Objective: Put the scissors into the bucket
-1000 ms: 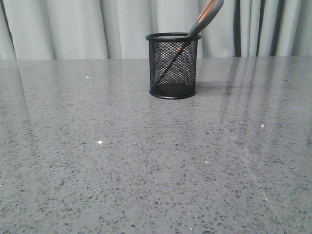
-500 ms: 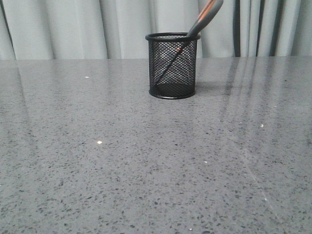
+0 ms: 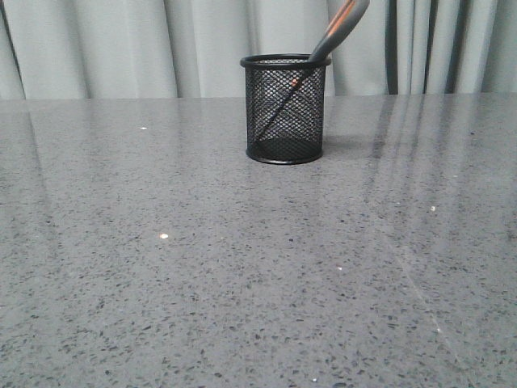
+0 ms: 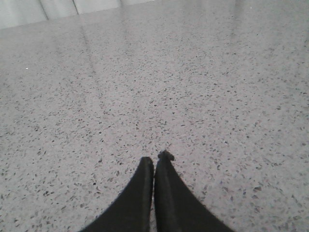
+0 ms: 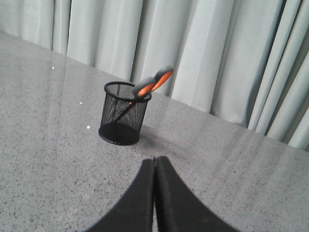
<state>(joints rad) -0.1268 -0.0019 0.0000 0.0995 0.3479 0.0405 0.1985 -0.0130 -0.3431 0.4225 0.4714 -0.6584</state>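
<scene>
The black wire-mesh bucket [image 3: 286, 109] stands upright at the back middle of the grey table. The scissors [image 3: 339, 29] stand inside it, blades down, with the grey and orange handles leaning out over the right rim. Both show in the right wrist view too, the bucket [image 5: 124, 120] and the scissors' handles [image 5: 152, 83]. My right gripper [image 5: 155, 159] is shut and empty, well back from the bucket. My left gripper [image 4: 155, 159] is shut and empty over bare table. Neither gripper shows in the front view.
The speckled grey stone table [image 3: 242, 267] runs across the whole front view. Pale grey curtains [image 3: 121, 44] hang behind its far edge.
</scene>
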